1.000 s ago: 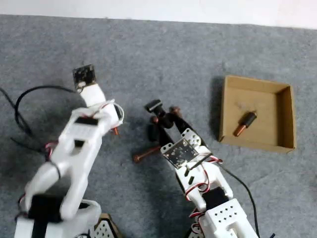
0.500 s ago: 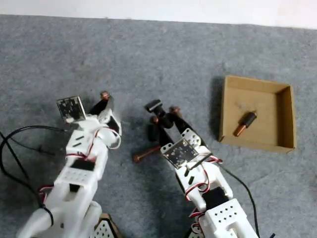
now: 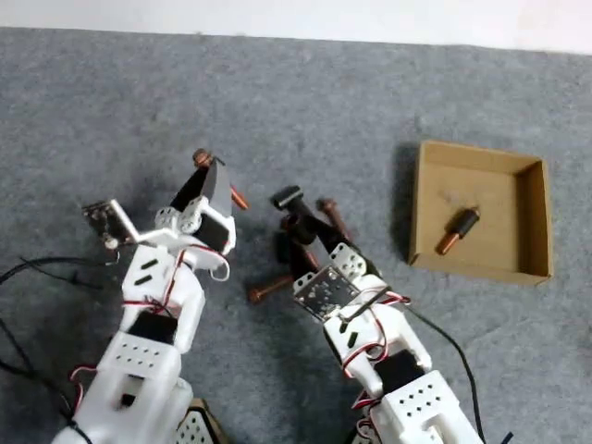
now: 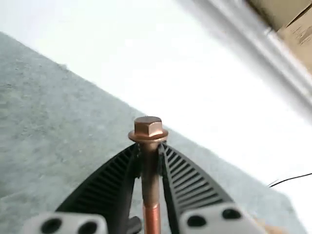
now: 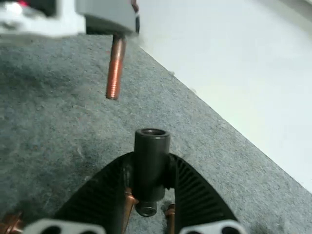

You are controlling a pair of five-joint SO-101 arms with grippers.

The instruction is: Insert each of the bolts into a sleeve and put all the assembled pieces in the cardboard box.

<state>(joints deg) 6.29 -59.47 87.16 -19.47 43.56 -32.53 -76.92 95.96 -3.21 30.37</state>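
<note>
Both arms rise from the near edge of the grey surface [image 3: 370,102], the left arm [image 3: 153,314] beside the right arm [image 3: 375,338]. Just beyond them, between the two, a loose bolt [image 3: 271,288] lies flat on the surface.

Farther out, toward the right edge, sits the cardboard box [image 3: 537,217]. One assembled piece [image 3: 458,230], a bolt pushed into a black sleeve, lies inside it near the middle.

Close to the surface's middle, a second loose bolt [image 3: 331,215] lies just beside the right jaws. These jaws are closed on a black sleeve [image 5: 151,161], gripping it around its body. The sleeve's open end points out past the tips.

Slightly farther out and to the left, the left jaws are closed tight on the held bolt [image 4: 148,161]. They pinch the shank right under the hexagonal head. The threaded end sticks out the other side and points toward the sleeve. In the right wrist view that end hangs near the sleeve's mouth, off to one side and not touching it.
</note>
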